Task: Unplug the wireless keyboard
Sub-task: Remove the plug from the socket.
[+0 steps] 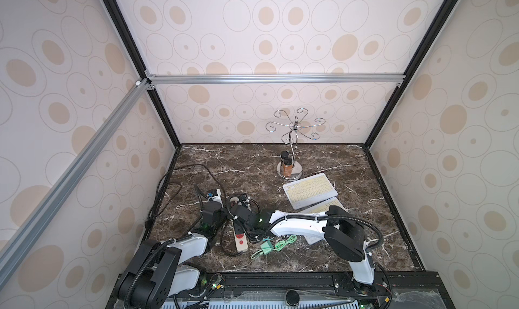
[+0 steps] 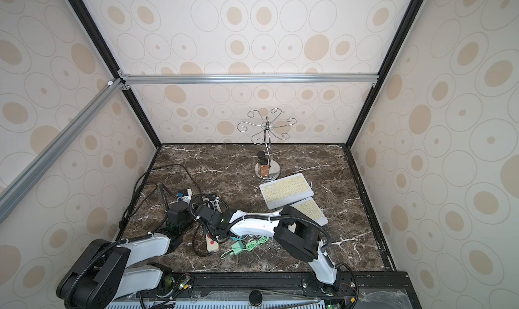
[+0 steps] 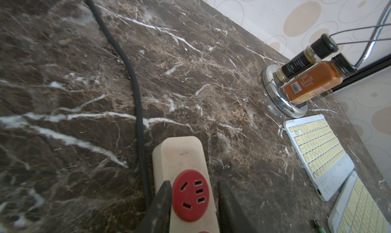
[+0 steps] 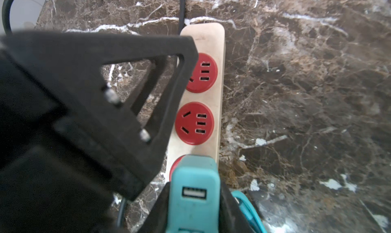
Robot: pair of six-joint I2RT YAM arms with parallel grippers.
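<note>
A cream power strip [image 3: 179,155] with red sockets lies on the marble table [image 1: 280,158]. My left gripper [image 3: 192,187] is shut on its far end, one finger on each side of the last socket. A teal charger [image 4: 193,174] sits in a nearer socket of the strip [image 4: 209,41], and my right gripper [image 4: 194,188] is shut on it. A teal cable [image 4: 245,202] runs off beside the charger. Two white keyboards with yellow keys lie at the right in both top views, one farther back [image 1: 310,191] and one nearer [image 1: 320,208], partly under my right arm. Which keyboard the cable reaches is hidden.
A chrome hook stand [image 1: 290,174] with two spice bottles [image 1: 286,164] stands behind the keyboards. A green adapter with its coiled cable [image 1: 266,247] lies near the strip's front end [image 1: 242,248]. Black cords [image 1: 165,186] loop at the left wall. Walls close three sides.
</note>
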